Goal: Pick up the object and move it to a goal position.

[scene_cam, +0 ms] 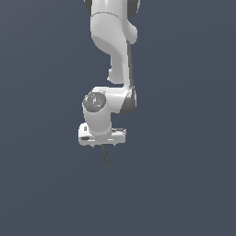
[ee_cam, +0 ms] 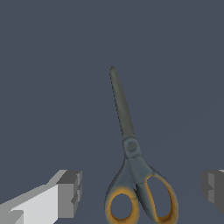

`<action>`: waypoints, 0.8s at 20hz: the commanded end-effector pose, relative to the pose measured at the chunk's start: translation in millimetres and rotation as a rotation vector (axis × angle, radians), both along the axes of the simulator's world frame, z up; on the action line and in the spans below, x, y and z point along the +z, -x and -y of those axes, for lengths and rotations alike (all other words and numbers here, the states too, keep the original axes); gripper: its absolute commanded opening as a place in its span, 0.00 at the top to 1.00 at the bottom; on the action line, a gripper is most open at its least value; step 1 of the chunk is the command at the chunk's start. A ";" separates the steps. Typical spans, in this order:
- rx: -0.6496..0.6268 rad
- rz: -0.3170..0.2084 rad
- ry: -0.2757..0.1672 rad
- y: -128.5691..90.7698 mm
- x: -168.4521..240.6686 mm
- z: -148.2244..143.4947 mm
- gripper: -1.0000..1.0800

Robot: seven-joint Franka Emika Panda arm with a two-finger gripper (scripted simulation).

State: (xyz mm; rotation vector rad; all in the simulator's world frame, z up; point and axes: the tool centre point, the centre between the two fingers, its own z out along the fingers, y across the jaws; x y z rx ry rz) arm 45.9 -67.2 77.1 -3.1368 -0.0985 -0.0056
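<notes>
Hovering over scissors (ee_cam: 131,162); we note gripper (ee_cam: 142,192) spread, fingers (ee_cam: 70,192) flanking the handles, blades pointing away across the closing line.

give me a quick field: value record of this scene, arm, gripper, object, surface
arm: white Franka arm, reaching down from the top of the exterior view
gripper: gripper open, one dark pad on each side of the handles, not touching them
object: small scissors with orange loop handles and thin dark grey blades, closed, lying flat
object in exterior view: only the blades show below the hand
surface: plain dark blue-grey floor
grasp: not yet made
</notes>
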 end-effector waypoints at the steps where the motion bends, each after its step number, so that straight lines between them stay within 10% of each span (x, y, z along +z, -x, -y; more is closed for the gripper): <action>1: 0.003 -0.001 0.002 -2.2 -9.7 7.0 0.04; 16: 0.003 -0.004 0.003 -2.4 -41.0 13.3 0.04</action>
